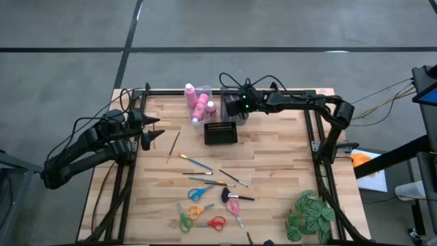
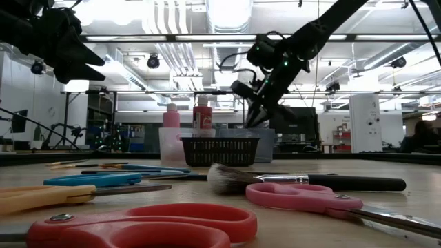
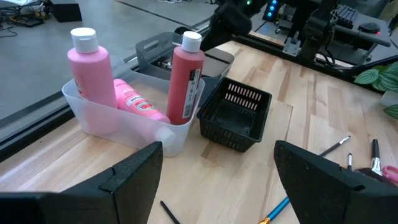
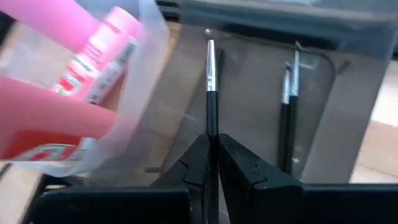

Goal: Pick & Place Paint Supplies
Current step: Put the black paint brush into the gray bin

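My right gripper (image 4: 212, 140) is shut on a thin black paintbrush (image 4: 211, 87) and hangs over a grey bin (image 1: 229, 94) at the table's far edge. Two other brushes lie inside that bin. Three pink and red bottles (image 3: 134, 99) with white caps sit in a clear bin (image 3: 106, 121) just left of it: two upright, one lying between them. In the high view my right gripper (image 1: 232, 109) shows at the far middle. My left gripper (image 3: 217, 186) waits open near the table's left edge, well clear of the bins. My right gripper pinches the paintbrush's black handle (image 4: 212, 127) between its two fingers. The brush runs along the fingers, its metal ferrule and bristle tip (image 4: 209, 37) sticking out past them. The fingers slant downward toward the grey bin. The brush is clear of the table, above the bin's inside.
A black mesh basket (image 1: 220, 132) stands in front of the bins. Loose brushes (image 1: 198, 164) and several scissors (image 1: 198, 212) with coloured handles lie scattered on the near half of the table. A green leafy plant (image 1: 311, 215) sits at the near right corner.
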